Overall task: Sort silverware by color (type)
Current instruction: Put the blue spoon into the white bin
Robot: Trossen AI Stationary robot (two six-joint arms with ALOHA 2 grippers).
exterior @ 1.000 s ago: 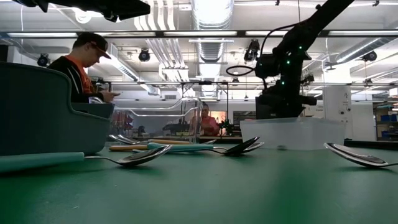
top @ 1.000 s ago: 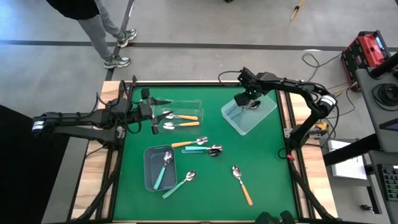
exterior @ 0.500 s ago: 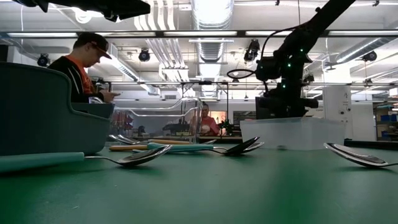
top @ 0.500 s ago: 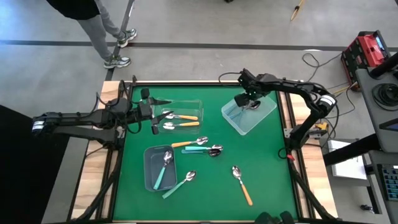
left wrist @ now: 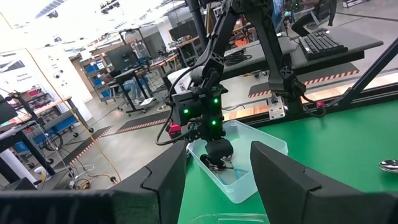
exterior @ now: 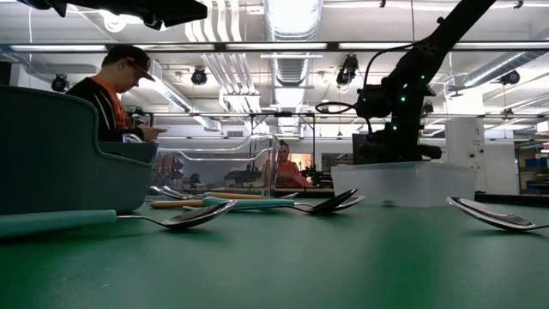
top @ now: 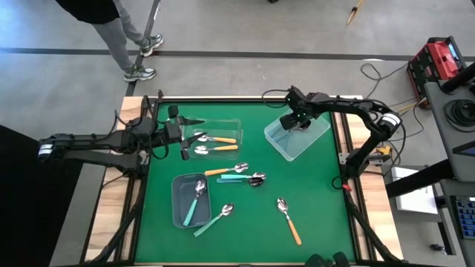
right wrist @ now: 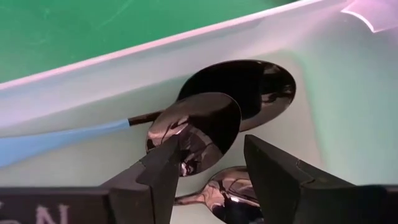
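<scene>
My right gripper (top: 297, 122) is down inside the clear bin (top: 315, 137) at the table's far right and is open. In its wrist view its fingers stand over several blue-handled spoons on the bin floor. One shiny bowl (right wrist: 199, 127) with a blue handle (right wrist: 62, 142) lies just ahead of them, and another bowl (right wrist: 231, 191) lies between them. My left gripper (top: 185, 137) waits open at the near-left end of a second clear bin (top: 239, 127), which holds two orange spoons (top: 219, 139). A teal spoon (top: 197, 202) lies in the grey bin (top: 178, 204).
Loose spoons lie mid-table: an orange one (top: 220, 171), a teal one (top: 236, 178) beside a dark bowl (top: 257, 178), a teal one (top: 215, 219) and an orange one (top: 290, 221). A person (exterior: 107, 90) stands beyond the far edge. Bare green mat (top: 319, 215) shows at the near right.
My right gripper has come down into the clear bin at the far right, ending level with the bin's rim in the low view. The shiny spoon bowl that showed beside its fingers in the high view has stayed in the bin.
</scene>
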